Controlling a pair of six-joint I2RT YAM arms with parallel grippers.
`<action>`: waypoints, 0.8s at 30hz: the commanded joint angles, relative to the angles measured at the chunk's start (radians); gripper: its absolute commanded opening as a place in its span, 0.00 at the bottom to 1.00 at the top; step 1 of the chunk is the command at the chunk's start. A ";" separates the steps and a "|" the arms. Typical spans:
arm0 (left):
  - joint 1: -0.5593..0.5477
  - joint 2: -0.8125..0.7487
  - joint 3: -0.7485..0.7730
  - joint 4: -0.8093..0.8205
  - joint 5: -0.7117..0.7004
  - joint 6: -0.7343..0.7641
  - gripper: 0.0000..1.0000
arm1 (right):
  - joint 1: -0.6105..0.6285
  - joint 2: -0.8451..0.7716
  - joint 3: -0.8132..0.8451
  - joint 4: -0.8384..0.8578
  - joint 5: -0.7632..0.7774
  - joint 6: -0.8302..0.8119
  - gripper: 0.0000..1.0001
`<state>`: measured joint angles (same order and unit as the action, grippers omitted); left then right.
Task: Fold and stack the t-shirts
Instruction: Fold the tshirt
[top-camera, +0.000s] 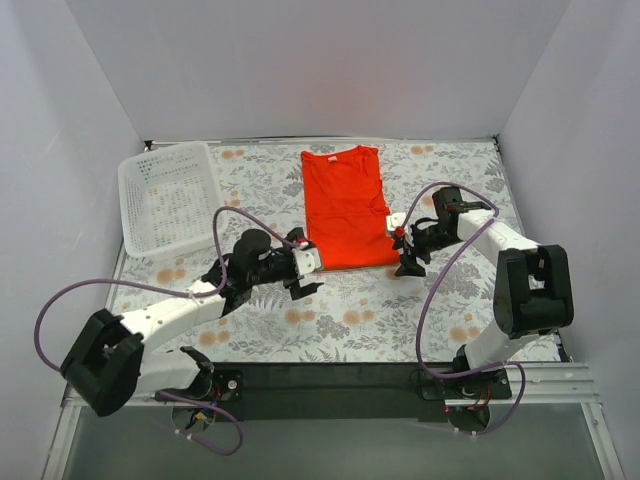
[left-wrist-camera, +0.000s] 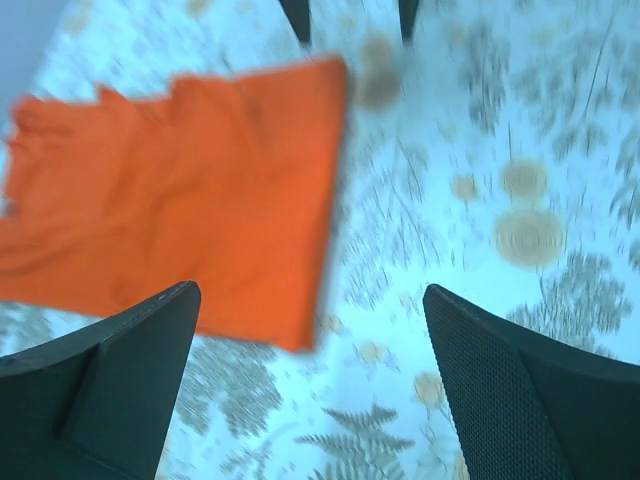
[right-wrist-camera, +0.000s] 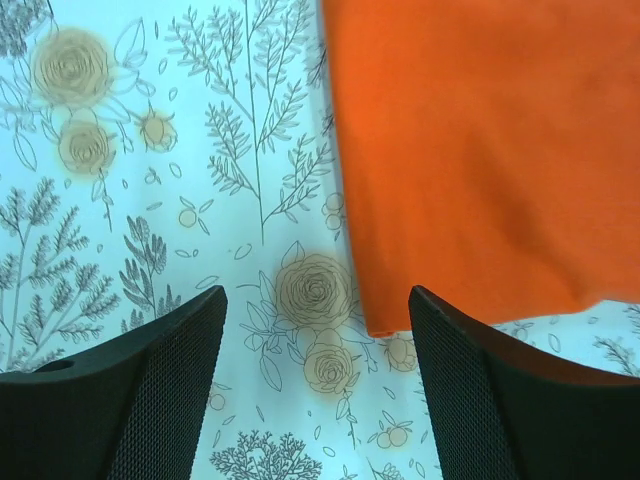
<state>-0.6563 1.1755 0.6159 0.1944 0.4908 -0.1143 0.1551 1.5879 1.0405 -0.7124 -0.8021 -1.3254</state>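
Observation:
One orange-red t-shirt (top-camera: 345, 205) lies flat on the flowered tablecloth (top-camera: 400, 310), folded into a long strip that runs away from the arms. My left gripper (top-camera: 303, 283) hovers at its near left corner, open with nothing between the fingers. In the left wrist view, which is blurred, the t-shirt (left-wrist-camera: 180, 200) fills the upper left and its corner sits just above my left gripper (left-wrist-camera: 308, 295). My right gripper (top-camera: 402, 248) is open beside the near right corner. In the right wrist view the t-shirt (right-wrist-camera: 480, 150) lies upper right of my right gripper (right-wrist-camera: 315, 295), over bare cloth.
A white perforated basket (top-camera: 170, 198) stands at the back left of the table. White walls close in the table on three sides. Purple cables loop off both arms above the cloth.

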 joint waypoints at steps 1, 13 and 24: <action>0.006 0.094 -0.073 0.039 -0.081 0.156 0.86 | -0.002 0.026 0.001 -0.006 0.007 -0.176 0.66; 0.003 0.380 0.025 0.143 -0.136 0.192 0.74 | 0.050 0.096 -0.025 0.151 0.152 -0.089 0.62; 0.003 0.489 0.064 0.139 -0.170 0.199 0.57 | 0.073 0.149 -0.037 0.165 0.199 -0.072 0.53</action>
<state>-0.6533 1.6421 0.6449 0.3248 0.3477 0.0704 0.2195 1.7199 1.0149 -0.5674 -0.6182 -1.4036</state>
